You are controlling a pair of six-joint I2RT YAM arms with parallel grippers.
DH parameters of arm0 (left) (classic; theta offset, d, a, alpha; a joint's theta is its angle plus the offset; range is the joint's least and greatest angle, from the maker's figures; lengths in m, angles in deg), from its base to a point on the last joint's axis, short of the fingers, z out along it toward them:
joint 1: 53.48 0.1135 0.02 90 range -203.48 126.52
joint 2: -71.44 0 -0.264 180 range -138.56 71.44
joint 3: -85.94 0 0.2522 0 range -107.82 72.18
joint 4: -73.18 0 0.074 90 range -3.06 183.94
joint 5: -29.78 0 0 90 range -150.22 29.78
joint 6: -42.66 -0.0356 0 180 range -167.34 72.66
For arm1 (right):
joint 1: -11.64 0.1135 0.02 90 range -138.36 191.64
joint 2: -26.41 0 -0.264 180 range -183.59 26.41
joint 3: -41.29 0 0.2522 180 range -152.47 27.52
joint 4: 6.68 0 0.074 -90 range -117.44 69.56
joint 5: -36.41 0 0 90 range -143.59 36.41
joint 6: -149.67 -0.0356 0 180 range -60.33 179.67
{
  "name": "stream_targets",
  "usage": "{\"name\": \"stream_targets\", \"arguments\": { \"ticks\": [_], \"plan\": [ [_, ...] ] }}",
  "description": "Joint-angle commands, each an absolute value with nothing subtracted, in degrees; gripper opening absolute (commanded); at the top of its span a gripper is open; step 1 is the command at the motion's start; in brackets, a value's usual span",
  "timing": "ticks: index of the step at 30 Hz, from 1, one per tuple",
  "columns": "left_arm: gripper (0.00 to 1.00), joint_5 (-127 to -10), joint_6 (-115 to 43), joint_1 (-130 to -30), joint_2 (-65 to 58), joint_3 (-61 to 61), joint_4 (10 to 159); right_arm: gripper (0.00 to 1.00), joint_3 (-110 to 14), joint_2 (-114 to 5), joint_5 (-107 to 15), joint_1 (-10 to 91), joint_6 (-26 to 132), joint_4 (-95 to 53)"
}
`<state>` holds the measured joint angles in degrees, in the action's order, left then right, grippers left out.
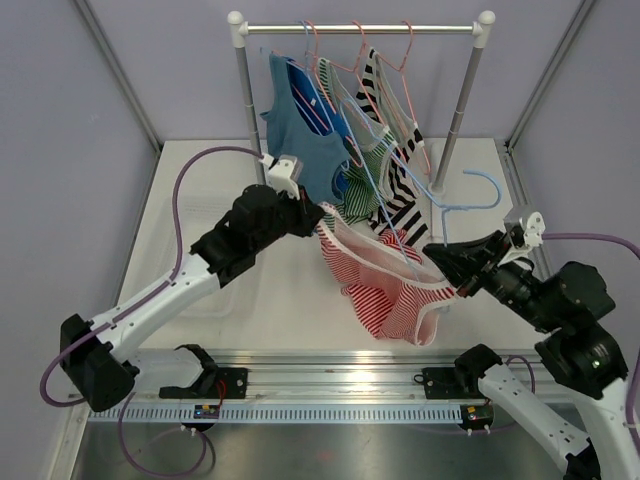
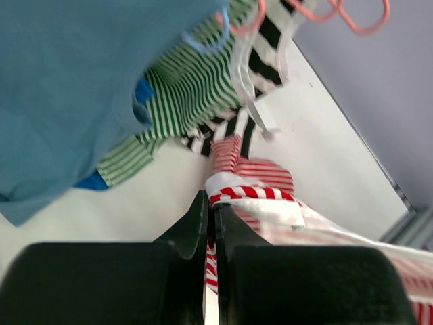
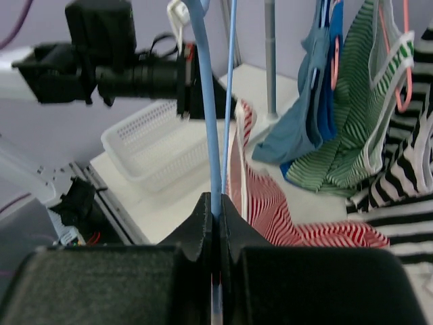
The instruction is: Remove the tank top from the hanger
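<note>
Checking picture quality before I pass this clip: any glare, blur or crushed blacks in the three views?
Top external: even light, soft shadows, one bright glare patch on the metal rail. Left wrist: the blue top near the lens is soft; the left gripper is near-black. Right wrist: the right gripper is equally dark, the blue hanger reads sharp.

left claw [image 2: 210, 203] angled rightward, right claw [image 3: 218, 203] angled leftward (the 2 clamped tight)
</note>
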<state>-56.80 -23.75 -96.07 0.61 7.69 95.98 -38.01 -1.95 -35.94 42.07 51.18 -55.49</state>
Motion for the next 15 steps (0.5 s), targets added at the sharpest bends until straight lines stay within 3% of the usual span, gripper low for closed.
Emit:
{"name": "stream_targets", "arguments": {
  "ticks": [1, 4, 7, 15],
  "plan": [
    [0.0, -67.76, -21.77, -95.76, 6.92, 14.59, 89.33, 0.0, -30.33, -2.33, -37.93, 42.49, 46.67, -20.97],
    [0.0, -71.9, -22.82, -96.72, 9.82, 19.96, 88.52, 0.0, -25.31, -5.4, -44.7, 42.57, 44.91, -3.37],
    [0.0, -65.8, -23.7, -98.04, 10.44, 22.25, 92.11, 0.0, -26.69, -10.58, -51.2, 42.57, 45.69, -0.92],
    [0.0, -50.13, -22.38, -98.22, 9.66, 23.93, 97.49, 0.0, -47.23, -11.91, -67.37, 42.58, 47.11, -39.12]
  ]
}}
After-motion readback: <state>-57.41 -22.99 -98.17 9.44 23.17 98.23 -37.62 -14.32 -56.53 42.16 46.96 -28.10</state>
